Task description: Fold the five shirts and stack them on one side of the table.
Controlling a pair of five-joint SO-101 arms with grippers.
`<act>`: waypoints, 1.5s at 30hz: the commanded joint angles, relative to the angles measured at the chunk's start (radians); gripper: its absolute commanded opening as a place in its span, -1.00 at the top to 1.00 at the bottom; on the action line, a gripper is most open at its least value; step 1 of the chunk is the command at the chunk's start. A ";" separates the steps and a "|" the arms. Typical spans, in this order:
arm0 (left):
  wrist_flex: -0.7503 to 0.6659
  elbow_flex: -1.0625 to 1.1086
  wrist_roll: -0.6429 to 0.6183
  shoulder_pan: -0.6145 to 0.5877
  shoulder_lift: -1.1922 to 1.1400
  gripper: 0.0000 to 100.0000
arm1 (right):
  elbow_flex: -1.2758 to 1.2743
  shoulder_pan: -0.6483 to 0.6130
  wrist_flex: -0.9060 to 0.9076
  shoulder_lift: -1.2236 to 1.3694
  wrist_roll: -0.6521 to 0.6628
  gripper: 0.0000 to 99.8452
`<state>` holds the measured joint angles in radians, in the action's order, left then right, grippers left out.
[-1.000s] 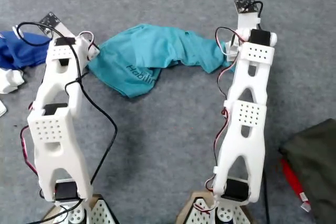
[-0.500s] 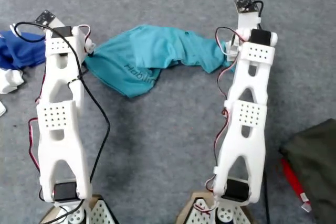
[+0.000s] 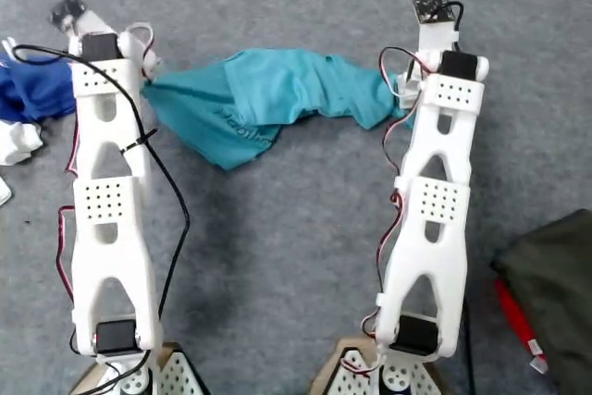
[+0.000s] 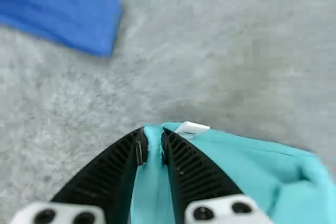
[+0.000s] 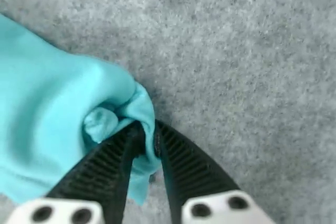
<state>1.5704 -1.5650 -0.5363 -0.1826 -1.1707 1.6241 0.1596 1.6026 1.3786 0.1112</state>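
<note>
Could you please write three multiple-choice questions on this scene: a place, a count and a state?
1. Where is the blue shirt? A) beside the left arm B) between the arms C) under the right arm
2. How many grippers hold the teal shirt? A) none B) one C) two
3. The teal shirt is: A) folded flat B) bunched, unfolded C) stacked on another shirt
Answers: 1 A, it lies outside the left arm. 2 C, the left gripper and right gripper each pinch it. 3 B, it lies rumpled.
</note>
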 commanded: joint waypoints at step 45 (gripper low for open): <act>0.189 -0.107 0.356 0.112 1.017 0.96 | 0.039 -0.154 0.169 -0.460 0.259 0.99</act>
<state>1.7515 -1.6310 -0.2110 -0.0583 -0.2332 1.6303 -0.0598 1.7438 1.1331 0.3736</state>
